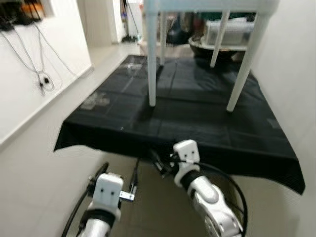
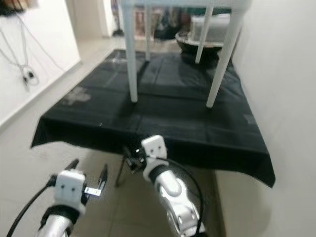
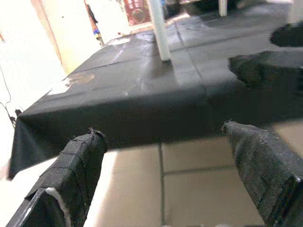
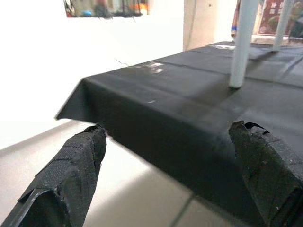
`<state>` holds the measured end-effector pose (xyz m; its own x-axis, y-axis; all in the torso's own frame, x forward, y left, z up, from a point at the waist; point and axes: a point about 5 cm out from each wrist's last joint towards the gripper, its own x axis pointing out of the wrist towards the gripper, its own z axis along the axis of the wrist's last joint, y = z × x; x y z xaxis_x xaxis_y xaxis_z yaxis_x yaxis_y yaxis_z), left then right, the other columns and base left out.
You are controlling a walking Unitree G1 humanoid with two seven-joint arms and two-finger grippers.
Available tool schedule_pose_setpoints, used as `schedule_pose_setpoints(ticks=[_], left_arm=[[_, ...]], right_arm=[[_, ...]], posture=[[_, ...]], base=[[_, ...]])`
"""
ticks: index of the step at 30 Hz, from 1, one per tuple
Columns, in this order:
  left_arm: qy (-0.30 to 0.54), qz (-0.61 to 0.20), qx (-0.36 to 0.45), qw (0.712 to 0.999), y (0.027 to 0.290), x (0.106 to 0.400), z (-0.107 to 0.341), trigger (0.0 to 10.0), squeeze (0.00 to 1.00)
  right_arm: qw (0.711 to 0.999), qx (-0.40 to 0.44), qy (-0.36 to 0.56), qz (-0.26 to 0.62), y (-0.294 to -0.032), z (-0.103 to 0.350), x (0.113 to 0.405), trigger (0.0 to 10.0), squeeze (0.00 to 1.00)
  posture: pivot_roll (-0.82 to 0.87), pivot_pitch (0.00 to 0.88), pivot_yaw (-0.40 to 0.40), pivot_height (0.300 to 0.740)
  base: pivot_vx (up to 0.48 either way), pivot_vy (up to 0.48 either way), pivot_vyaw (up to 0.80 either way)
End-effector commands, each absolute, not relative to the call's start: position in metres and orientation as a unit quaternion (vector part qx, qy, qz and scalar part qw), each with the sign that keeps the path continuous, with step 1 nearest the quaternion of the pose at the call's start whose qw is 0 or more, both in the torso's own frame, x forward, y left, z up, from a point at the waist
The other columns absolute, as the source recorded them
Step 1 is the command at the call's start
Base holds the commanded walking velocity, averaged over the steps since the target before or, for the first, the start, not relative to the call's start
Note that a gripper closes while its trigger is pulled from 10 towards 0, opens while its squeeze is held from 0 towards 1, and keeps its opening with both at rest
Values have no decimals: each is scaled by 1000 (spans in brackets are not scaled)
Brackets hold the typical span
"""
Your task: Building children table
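A white children's table [image 1: 151, 64] stands upright on its legs on a low platform covered with black cloth [image 1: 192, 118]. Its top [image 1: 212, 5] is cut off by the upper edge of the eye views. Both grippers hang low in front of the platform's near edge, above the tiled floor. My left gripper [image 1: 117, 177] is open and empty, and its fingers [image 3: 78, 163] frame the cloth edge. My right gripper [image 1: 159, 164] is also open and empty, in front of the cloth's front edge, with its fingers [image 4: 262, 161] spread wide.
A white wall runs close along the platform's right side. On the left, cables [image 1: 42, 81] hang against a white wall below a ledge. Behind the table sit a dark bowl [image 1: 202, 47] and a clear plastic box [image 1: 229, 29]. Beige floor tiles [image 3: 199, 189] lie below the grippers.
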<state>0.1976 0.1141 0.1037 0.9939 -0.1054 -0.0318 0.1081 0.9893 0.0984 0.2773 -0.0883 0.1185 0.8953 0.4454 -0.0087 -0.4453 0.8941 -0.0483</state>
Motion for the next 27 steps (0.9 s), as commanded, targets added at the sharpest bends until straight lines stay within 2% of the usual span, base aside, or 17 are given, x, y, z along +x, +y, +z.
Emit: schedule_pose_setpoints(ticks=[1,9,27], left_arm=[[12,-50,58,997,115,198,105,10000,0],[9,-42,60,997,116,201,106,10000,0],[18,-24,42,999,110,210,108,10000,0]], right_arm=[[973,-32,0,229,-89,117,277,10000,0],[970,-32,1,242,-86,116,278,10000,0],[957,-33,14,289,-79,112,276,10000,0]], posture=[[-8,0,40,740],[-5,0,38,740],[-32,0,42,740]], base=[[-360,0,0],[-338,0,0],[0,0,0]])
